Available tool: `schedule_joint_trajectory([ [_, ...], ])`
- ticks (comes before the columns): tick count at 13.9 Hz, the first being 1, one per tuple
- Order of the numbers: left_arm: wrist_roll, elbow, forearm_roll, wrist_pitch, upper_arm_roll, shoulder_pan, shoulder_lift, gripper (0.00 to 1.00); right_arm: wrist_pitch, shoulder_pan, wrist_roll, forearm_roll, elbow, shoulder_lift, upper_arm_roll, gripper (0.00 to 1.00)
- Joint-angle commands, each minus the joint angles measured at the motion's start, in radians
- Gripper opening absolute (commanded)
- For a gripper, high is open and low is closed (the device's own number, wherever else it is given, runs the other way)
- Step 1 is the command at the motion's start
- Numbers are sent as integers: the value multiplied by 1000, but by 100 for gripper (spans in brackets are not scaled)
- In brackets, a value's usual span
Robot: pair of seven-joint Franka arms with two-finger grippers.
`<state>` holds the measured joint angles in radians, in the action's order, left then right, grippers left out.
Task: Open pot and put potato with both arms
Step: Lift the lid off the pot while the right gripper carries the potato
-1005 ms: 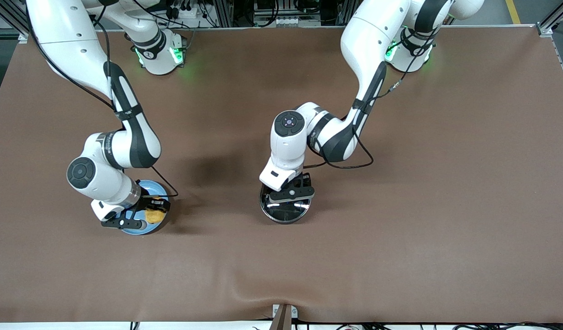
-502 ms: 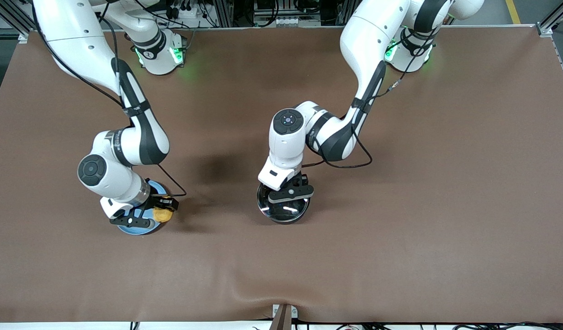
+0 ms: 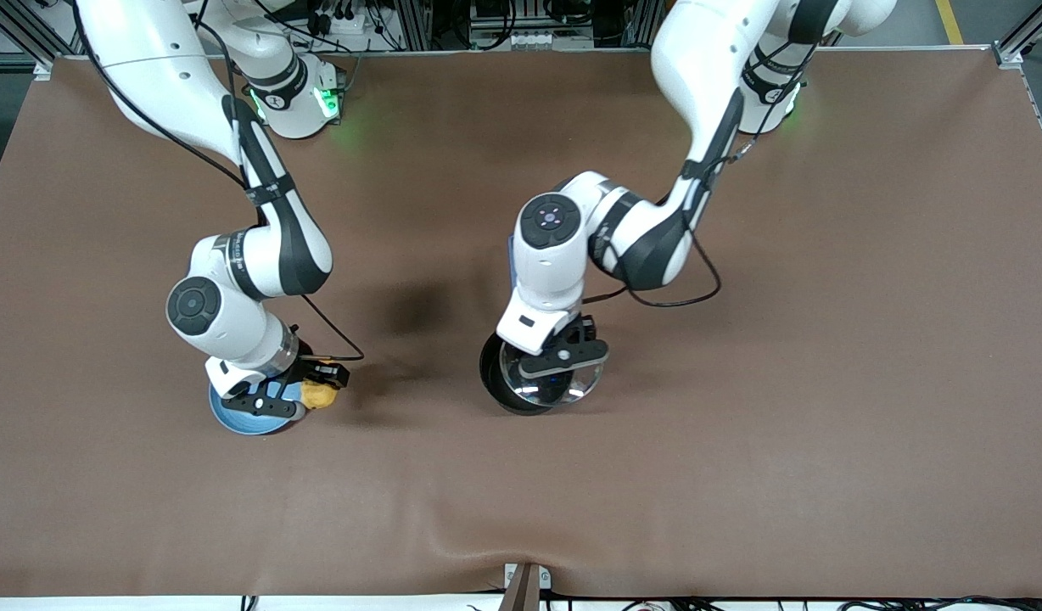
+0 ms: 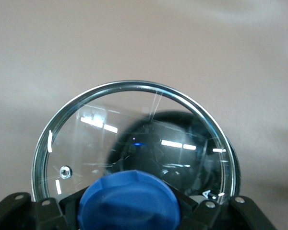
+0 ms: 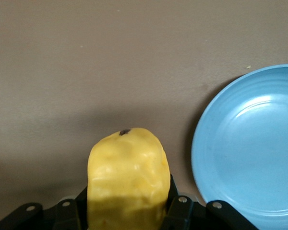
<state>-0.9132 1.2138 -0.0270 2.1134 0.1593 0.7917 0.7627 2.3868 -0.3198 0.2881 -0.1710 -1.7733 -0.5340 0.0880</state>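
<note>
Left tool: clamped on the blue knob of the glass lid, which hangs lifted and offset over the pot.
Right tool: closed on the potato, held in the air just past the rim of the light-blue plate.
Pot: on the tabletop below the left tool, partly uncovered; handle hidden by the arm.
Lid handling: probably rigid, smooth and breakable; the knob looks like the only sound grip, best kept level.
Potato handling: appears light, firm and slightly bumpy; a grip across its narrow middle, as now, should hold.
</note>
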Motion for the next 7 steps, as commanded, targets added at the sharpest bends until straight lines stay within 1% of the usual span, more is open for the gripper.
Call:
schedule_joint_trajectory([
  [1,52,55,-7,-32,-9,-51,-65,3,-15,-38,63,-7,-9,28,6,18],
  [2,74,96,-7,-32,-11,-78,-95,3,-15,-51,80,-7,-6,29,6,18],
  [3,124,157,8,-23,-27,-122,-141,3,-15,-59,98,-7,-3,29,6,18],
  [4,208,215,33,-23,-56,-178,-199,3,-15,-71,114,-7,2,29,6,18],
  [6,342,362,48,-21,-105,-294,-325,3,-14,-97,153,-7,14,29,6,18],
  [7,406,416,50,-21,-121,-349,-365,3,-14,-110,166,-7,17,29,6,18],
])
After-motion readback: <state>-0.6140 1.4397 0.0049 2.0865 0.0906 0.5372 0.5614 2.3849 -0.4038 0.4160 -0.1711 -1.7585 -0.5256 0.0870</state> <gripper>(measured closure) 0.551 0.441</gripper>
